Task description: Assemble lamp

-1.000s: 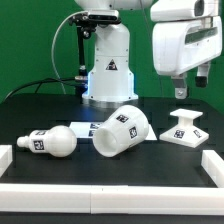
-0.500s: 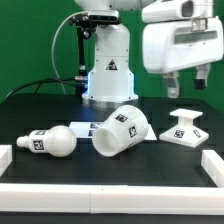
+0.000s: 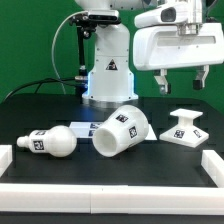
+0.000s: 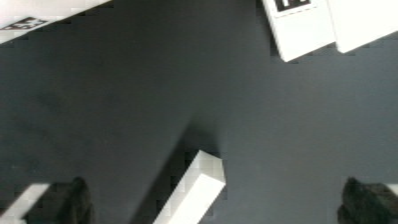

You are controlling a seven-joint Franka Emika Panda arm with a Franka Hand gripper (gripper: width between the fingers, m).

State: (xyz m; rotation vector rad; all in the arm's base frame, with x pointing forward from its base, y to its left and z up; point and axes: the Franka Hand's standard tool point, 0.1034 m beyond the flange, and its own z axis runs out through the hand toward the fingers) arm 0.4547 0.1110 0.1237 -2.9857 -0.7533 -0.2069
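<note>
Black worktop (image 3: 40, 108) spans the frame's middle. At upper right the tool (image 3: 179, 82) hangs released, its fingers spread and empty. The shade (image 3: 122, 132) lies on its side at centre, the bulb (image 3: 50, 141) at lower left, and the base (image 3: 185, 128) below the tool, apart from it.

My gripper (image 3: 180, 86) is a boxy, matte white housing with rounded corners, and under it sit two short silver-grey fingers (image 3: 160, 80) — in the wrist view my fingertips (image 4: 50, 203) show only as blurred black stubs. My pedestal (image 3: 108, 55) is white too, narrower toward its top, and bears a black triangle logo (image 3: 109, 69). Thin black cables (image 3: 57, 50) run beside it.
</note>
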